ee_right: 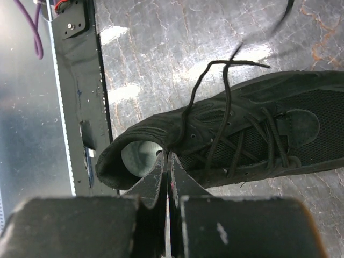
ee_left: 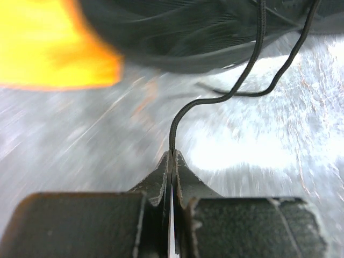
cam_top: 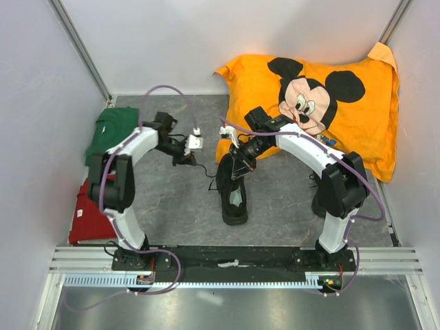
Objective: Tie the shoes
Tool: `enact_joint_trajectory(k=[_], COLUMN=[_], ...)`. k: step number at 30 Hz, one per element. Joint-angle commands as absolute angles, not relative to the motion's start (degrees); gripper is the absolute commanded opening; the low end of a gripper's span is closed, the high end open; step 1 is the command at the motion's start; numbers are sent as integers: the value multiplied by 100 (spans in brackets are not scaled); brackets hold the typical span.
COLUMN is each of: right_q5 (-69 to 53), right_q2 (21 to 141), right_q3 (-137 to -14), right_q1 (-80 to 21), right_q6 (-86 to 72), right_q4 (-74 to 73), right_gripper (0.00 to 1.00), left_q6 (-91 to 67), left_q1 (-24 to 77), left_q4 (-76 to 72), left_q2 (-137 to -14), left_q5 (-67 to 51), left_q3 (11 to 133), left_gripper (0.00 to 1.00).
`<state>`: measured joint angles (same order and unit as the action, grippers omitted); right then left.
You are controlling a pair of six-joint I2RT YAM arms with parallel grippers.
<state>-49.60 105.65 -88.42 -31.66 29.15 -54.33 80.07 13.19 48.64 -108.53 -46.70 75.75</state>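
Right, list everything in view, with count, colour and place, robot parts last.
shoe: one clearly seen, black, middle of the table
laces: thin, black, untied, trailing from the shoe
pillow: one, orange with a Mickey Mouse print, far right
green garment: one, far left
red garment: one, left edge, nearer than the green one
table: one, mottled grey
left gripper: one, black, shut on a lace
right gripper: one, black, shut, over the shoe's opening
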Motion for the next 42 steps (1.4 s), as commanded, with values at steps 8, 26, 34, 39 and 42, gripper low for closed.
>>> enact_joint_trajectory(k=[8, 26, 34, 39, 42], right_q5=[-4781, -4562, -4491, -4465, -4438], right_q2=[10029, 9809, 9809, 9791, 9774], right_q3=[-8438, -7998, -8059, -8068, -8042], right_q1=[-3182, -3182, -3182, -3182, -3173], right_q6=[2242, 1951, 1925, 1934, 1960], right_q4=[-4184, -3612, -3542, -3507, -3481], right_gripper=[0, 0, 0, 0, 0], left_q6=[6715, 5298, 6293, 6539, 6618], left_q1=[1168, 4990, 5168, 5115, 5115], left_q4=[4772, 2716, 3400, 3796, 3990], left_q2=[-7543, -7671, -8288, -7516, -6805], left_q5=[-5652, -5756, -6310, -6021, -5802], left_q3=[6093, 6335, 6741, 6119, 5460], left_gripper=[1, 2, 2, 1, 2])
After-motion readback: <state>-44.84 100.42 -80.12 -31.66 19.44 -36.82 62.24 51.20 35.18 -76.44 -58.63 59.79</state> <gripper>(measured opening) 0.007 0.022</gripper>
